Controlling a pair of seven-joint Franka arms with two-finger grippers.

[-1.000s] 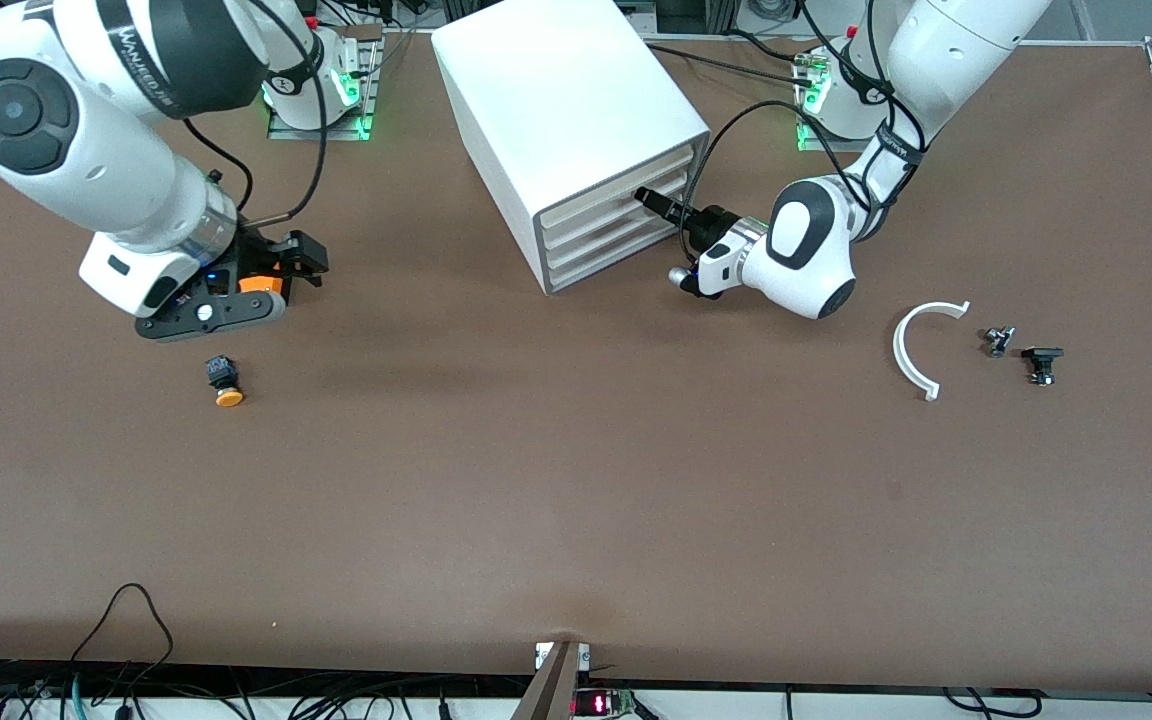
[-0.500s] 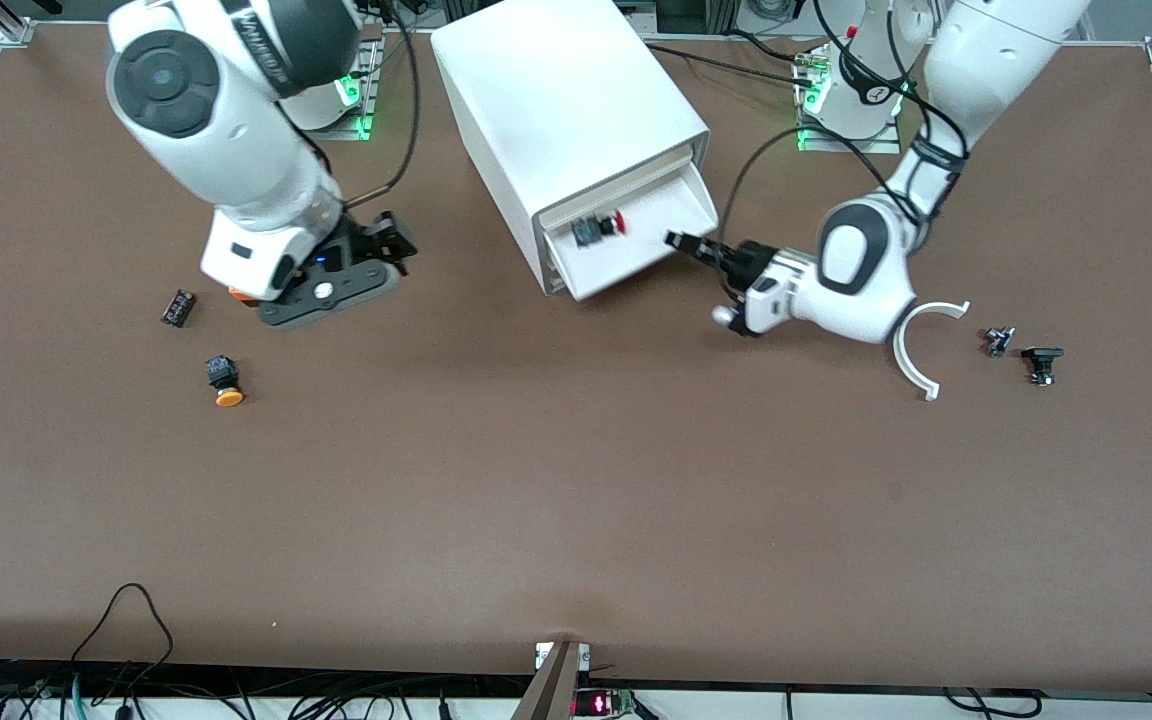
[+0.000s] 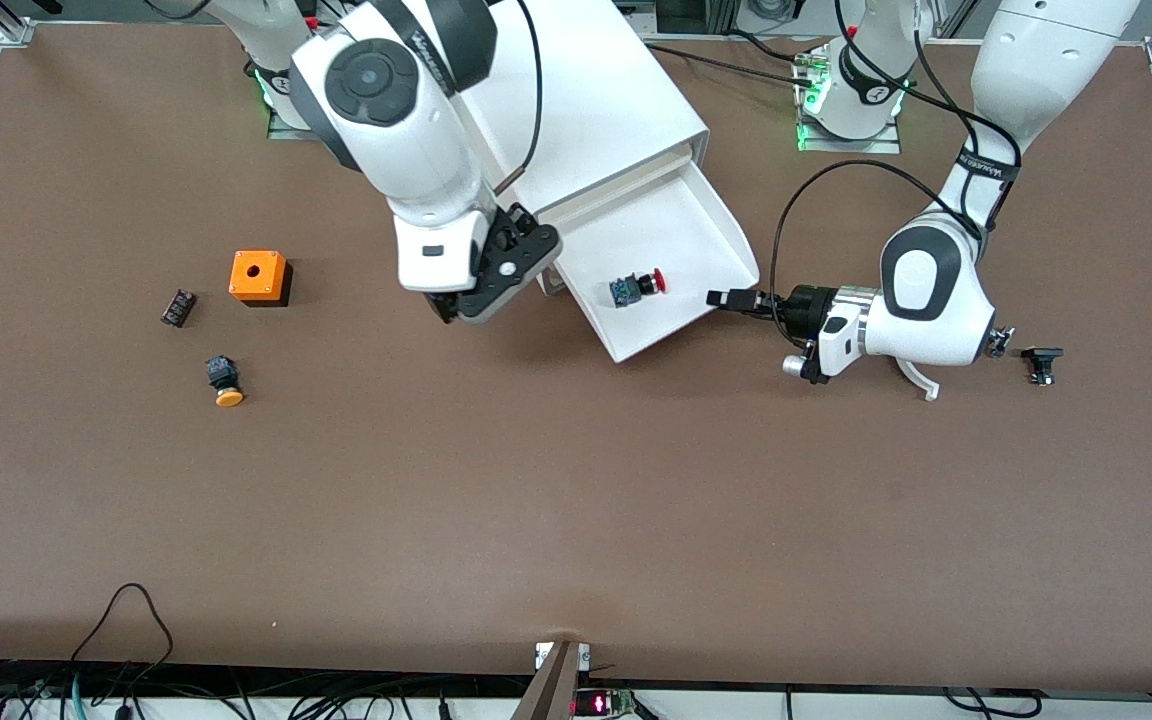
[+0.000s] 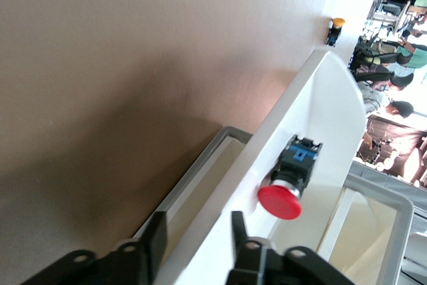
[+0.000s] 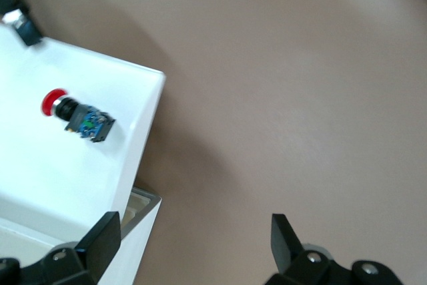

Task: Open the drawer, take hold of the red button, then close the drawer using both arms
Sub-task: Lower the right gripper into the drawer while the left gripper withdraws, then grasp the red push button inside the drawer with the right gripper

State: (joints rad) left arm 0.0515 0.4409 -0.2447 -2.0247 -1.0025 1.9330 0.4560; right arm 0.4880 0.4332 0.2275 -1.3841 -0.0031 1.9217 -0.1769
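The drawer (image 3: 671, 270) stood pulled far out of the cabinet (image 3: 576, 110), and the button (image 3: 634, 288) lay on its side on the drawer's floor, red cap toward my left arm's end. My left gripper (image 3: 731, 298) gripped the drawer's front edge, fingers (image 4: 155, 245) straddling it. My right gripper (image 3: 451, 305), spread wide and empty, hung just beside the drawer, near the cabinet's front.
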